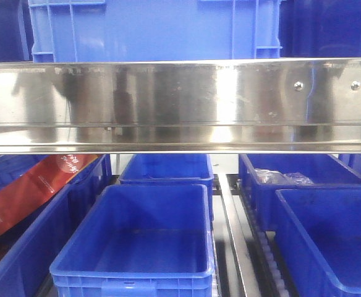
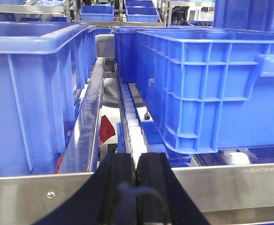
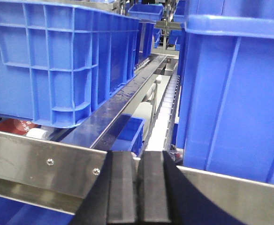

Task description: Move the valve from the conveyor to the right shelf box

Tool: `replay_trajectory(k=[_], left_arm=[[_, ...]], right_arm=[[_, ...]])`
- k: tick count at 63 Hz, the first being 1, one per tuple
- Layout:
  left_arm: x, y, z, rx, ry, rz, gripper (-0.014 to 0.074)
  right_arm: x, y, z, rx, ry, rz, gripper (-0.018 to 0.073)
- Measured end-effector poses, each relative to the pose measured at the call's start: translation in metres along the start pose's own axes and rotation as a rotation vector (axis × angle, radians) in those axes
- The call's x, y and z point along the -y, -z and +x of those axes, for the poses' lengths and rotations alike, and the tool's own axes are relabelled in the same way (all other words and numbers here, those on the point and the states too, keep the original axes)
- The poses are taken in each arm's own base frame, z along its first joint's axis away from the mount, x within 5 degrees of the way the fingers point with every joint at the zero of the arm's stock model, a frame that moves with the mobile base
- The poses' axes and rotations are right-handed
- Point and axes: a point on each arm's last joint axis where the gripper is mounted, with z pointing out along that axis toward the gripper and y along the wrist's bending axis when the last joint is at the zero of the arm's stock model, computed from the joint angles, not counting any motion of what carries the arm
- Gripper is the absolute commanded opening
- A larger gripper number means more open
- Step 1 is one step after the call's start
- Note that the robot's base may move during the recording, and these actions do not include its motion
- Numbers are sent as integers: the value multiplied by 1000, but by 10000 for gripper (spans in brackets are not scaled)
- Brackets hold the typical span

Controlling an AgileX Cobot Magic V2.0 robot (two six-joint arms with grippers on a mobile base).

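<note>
No valve and no conveyor belt show in any view. My left gripper (image 2: 137, 161) is shut and empty, its black jaws pressed together in front of a steel shelf rail (image 2: 38, 190), pointing into the gap between two blue bins. My right gripper (image 3: 139, 161) is also shut and empty, held before another steel rail (image 3: 43, 164) between two blue bins. Neither gripper shows in the front view. On the lower shelf, a blue box at the right (image 1: 329, 229) looks empty, and the one behind it (image 1: 304, 173) holds clear plastic bags.
A wide steel shelf beam (image 1: 180, 105) crosses the front view, with a large blue bin (image 1: 156, 28) on top. Below are a middle blue bin (image 1: 137, 241) and a left bin holding a red package (image 1: 32, 192). White roller tracks (image 2: 130, 117) run between the bins.
</note>
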Motion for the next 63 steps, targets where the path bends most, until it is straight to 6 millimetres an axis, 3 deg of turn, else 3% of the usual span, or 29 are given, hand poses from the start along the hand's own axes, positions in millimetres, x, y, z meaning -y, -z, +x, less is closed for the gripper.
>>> replay_trajectory(k=[42,50,63], left_arm=[[-1,0,1,0,-4,-8,-111],[-5,4,13,15,-25,-63,-111],[-11,17,52,90,-26,-161,-111]], right_arm=[[0,0,1,-2,2,0,-155],[0,0,1,-2,2,0,-155],[0,0,1,-4,2,0,-155]])
